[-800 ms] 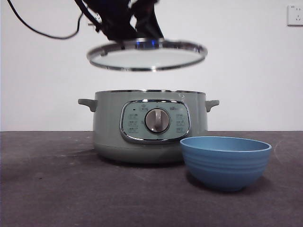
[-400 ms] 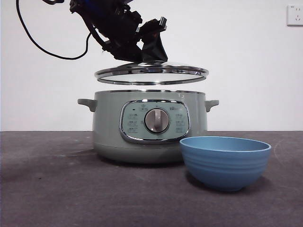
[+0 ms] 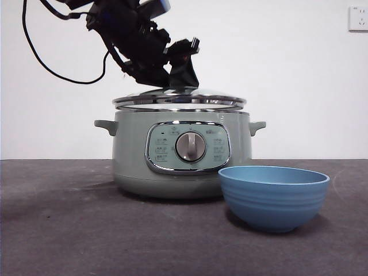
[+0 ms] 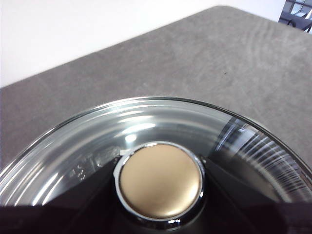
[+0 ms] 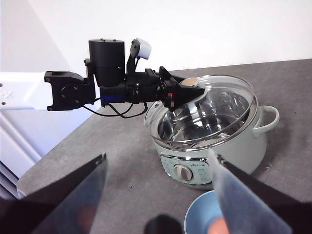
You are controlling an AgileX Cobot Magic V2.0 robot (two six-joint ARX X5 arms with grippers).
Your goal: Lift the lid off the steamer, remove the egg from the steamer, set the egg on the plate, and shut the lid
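Observation:
The glass lid lies at the rim of the sage-green steamer, slightly tilted. My left gripper comes in from the upper left and is shut on the lid's knob. The right wrist view shows the lid slanting over the steamer. The blue plate stands in front of the pot, to its right. A pale orange shape in the plate, likely the egg, is partly behind a jaw. My right gripper is open, high above the table's near side.
The left arm stretches in from above the pot's top, and its black cable hangs behind. A white wall socket is at the top right. The dark grey table runs around the pot.
My left gripper has lowered the lid from well above the pot down to the pot's rim. The plate and steamer have not moved.

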